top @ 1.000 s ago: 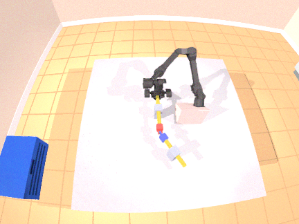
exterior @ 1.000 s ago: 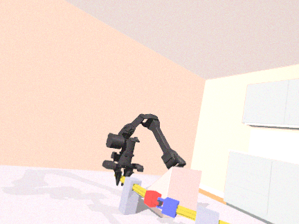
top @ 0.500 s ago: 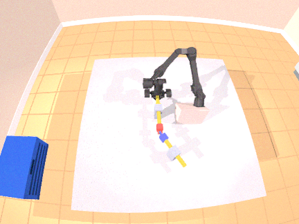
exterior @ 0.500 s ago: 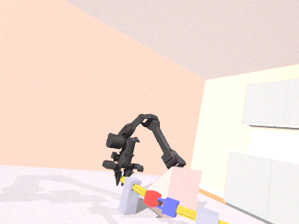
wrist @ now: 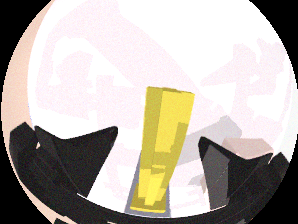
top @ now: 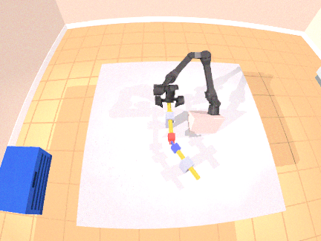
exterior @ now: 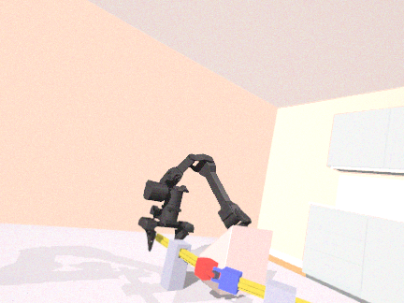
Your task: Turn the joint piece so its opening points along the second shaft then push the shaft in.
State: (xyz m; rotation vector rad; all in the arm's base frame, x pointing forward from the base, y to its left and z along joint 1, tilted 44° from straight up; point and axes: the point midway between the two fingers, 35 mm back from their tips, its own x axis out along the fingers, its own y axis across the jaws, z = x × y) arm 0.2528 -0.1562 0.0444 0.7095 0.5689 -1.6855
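Two yellow shafts are meeting at the red and blue joint while the gripper is standing spread wide over the far end of the sliding shaft.

We are noting the black fingers parted to either side of that shaft's end in the wrist view, with open space between each finger and the yellow bar, so nothing is being gripped. We are seeing the sliding shaft passing through its pale grey block and into the red joint piece, which is hinged to the blue piece. We are observing the fixed shaft running on through a second grey block. We are recording the arm rising from a pale pink pedestal on the white mat, with a blue box well apart on the tiled floor.
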